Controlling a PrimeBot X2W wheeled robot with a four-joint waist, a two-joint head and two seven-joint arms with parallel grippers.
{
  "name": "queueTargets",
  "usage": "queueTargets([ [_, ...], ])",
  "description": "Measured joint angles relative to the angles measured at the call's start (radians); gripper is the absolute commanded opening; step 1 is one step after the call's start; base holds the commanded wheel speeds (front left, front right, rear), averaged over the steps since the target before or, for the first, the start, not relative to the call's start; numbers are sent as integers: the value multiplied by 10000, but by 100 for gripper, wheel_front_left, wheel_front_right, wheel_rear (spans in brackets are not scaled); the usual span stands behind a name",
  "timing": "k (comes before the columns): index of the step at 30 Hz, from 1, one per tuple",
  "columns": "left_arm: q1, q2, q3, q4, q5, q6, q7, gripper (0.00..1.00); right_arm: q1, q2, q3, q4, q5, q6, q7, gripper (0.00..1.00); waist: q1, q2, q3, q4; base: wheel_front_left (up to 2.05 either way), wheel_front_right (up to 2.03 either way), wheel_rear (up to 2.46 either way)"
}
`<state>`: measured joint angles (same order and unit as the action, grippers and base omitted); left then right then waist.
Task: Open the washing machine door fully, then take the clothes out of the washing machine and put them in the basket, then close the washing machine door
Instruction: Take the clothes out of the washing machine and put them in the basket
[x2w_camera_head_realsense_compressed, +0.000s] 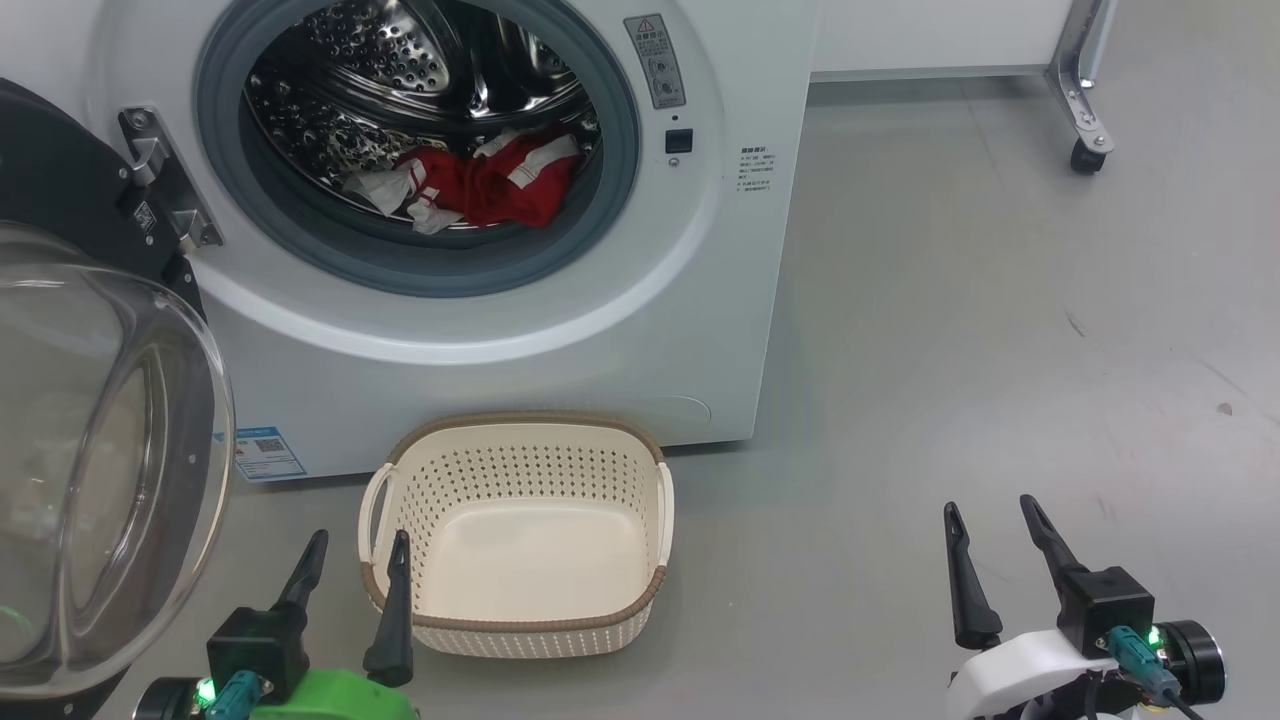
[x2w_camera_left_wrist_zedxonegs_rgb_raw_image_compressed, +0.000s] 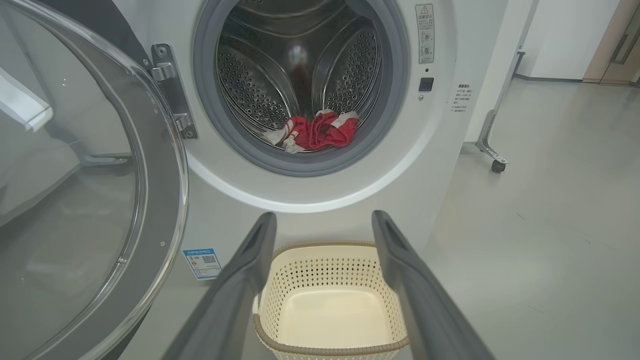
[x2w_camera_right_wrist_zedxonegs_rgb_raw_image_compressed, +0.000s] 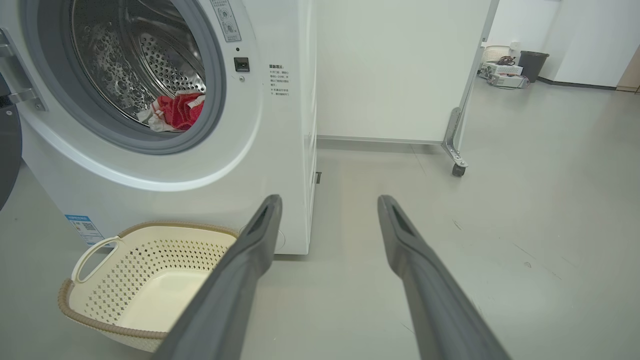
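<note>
**DOOR OPEN, CLOTHES IN DRUM, BASKET ON FLOOR**

Room: smooth grey floor (x2w_camera_head_realsense_compressed: 1000, 350) w/ a few scuffs, white walls. Everything stands on the floor.

Count:
- 1 washing machine (x2w_camera_head_realsense_compressed: 560, 340), white front-loader, at the floor's far-left part.
- 1 door (x2w_camera_head_realsense_compressed: 110, 480), glass bowl in a black ring. It is swung wide on the hinge (x2w_camera_head_realsense_compressed: 165, 180) at the machine's left side.
- 1 heap of clothes (x2w_camera_head_realsense_compressed: 490, 185), red w/ white stripes & white bits. It lies low in the steel drum (x2w_camera_head_realsense_compressed: 400, 50), just behind the grey gasket (x2w_camera_head_realsense_compressed: 440, 275). No. of garments: can't tell.
- 1 basket (x2w_camera_head_realsense_compressed: 530, 420), cream, brown rim, 2 handles. It sits on the floor just in front of the machine's bottom edge, under the drum mouth. Its bare cream bottom shows.
- 2 grippers. The left gripper (x2w_camera_head_realsense_compressed: 360, 540) is at the basket's near-left corner, fingers spread, released, grasping nothing. The right gripper (x2w_camera_head_realsense_compressed: 989, 505) is over bare floor well right of the basket, likewise released.

Around:
- Blue sticker (x2w_camera_head_realsense_compressed: 265, 455) low on the machine front, left of the basket.
- Warning label (x2w_camera_head_realsense_compressed: 655, 60) & black latch slot (x2w_camera_head_realsense_compressed: 679, 140), right of the drum mouth.
- White panel (x2w_camera_right_wrist_zedxonegs_rgb_raw_image_compressed: 400, 70) right of the machine, on a metal leg w/ 1 caster (x2w_camera_head_realsense_compressed: 1085, 155).
- Dark bin (x2w_camera_right_wrist_zedxonegs_rgb_raw_image_compressed: 532, 65) far back, seen from the right wrist.

In the way: the open door stands just left of the left gripper. The basket lies btwn that gripper & the machine front.
</note>
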<state>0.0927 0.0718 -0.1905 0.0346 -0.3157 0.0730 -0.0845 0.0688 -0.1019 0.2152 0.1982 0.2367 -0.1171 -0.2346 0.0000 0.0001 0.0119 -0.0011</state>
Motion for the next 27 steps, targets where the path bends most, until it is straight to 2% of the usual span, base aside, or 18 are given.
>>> queueTargets([
  [27,-3,84,105,4,372,113,-4,100,-1,38,40,-35,4,-2,8,100,0,0,188,20,90,-90,0],
])
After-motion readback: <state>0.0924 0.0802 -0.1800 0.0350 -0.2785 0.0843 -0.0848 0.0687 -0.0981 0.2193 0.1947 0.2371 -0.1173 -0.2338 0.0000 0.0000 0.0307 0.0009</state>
